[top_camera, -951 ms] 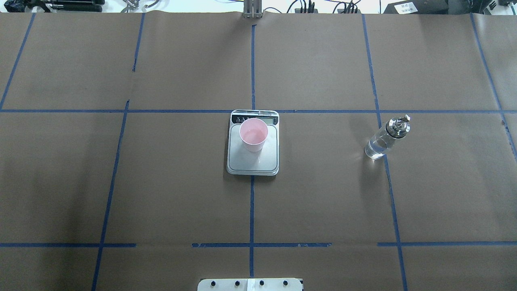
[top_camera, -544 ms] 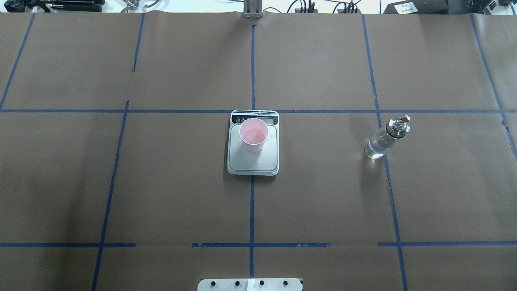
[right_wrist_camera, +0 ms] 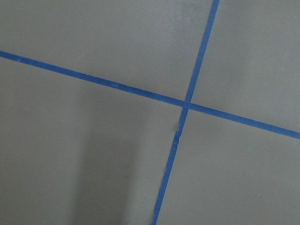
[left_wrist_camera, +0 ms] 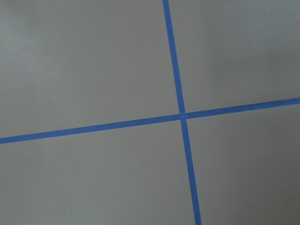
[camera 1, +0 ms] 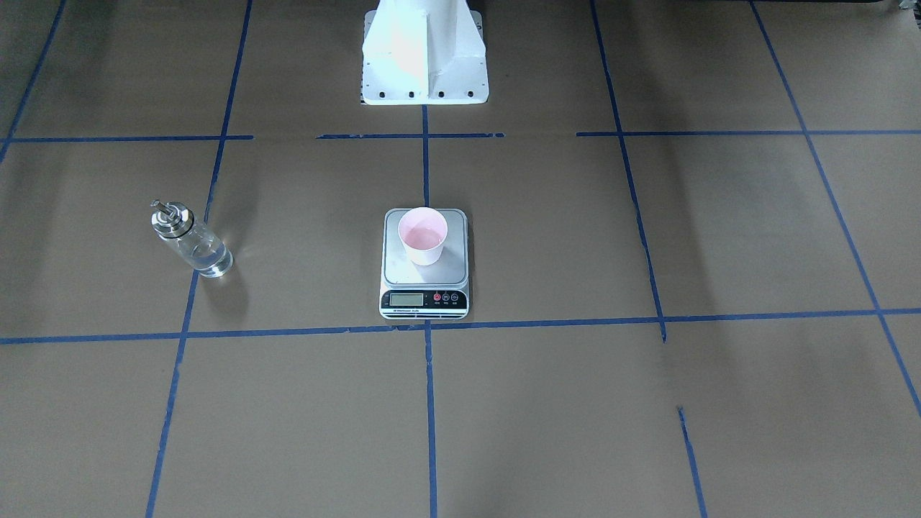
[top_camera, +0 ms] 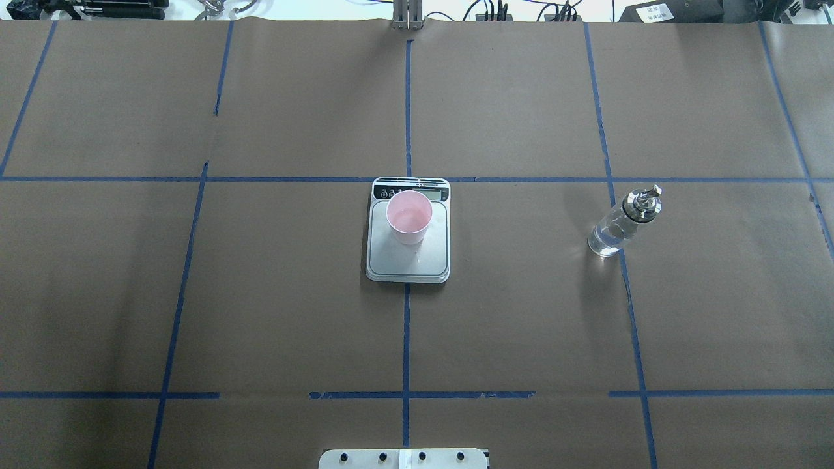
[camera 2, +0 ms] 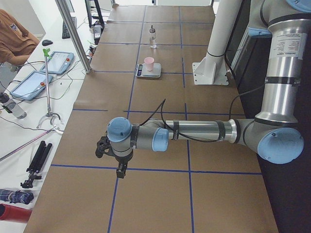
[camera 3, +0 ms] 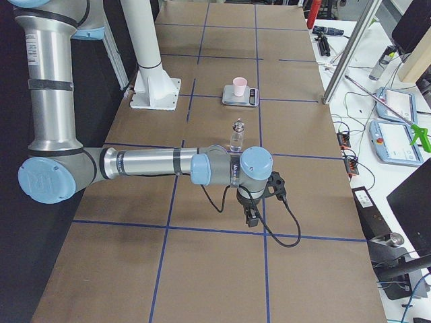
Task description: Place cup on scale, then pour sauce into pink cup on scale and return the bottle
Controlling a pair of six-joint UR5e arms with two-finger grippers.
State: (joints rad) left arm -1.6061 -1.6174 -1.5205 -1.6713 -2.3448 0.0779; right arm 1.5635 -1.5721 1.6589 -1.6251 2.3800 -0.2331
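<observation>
The table (top_camera: 260,293) was covered with brown paper (top_camera: 521,326), marked into large squares by lines of blue tape (top_camera: 406,339). The scale (top_camera: 408,264) sat flat at the middle, over one long tape line, its display end at a crossing line. A glass bottle (top_camera: 616,225) stood upright well to the robot's right of the scale, on another tape line. A white pedestal (camera 1: 424,65) stood on the robot's side of the scale, well apart from it.

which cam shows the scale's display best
Exterior front-facing: the scale's display faces that camera, unobstructed. Overhead shows it foreshortened beyond the pink cup. Side views show it tiny; wrist views only taped paper.
</observation>
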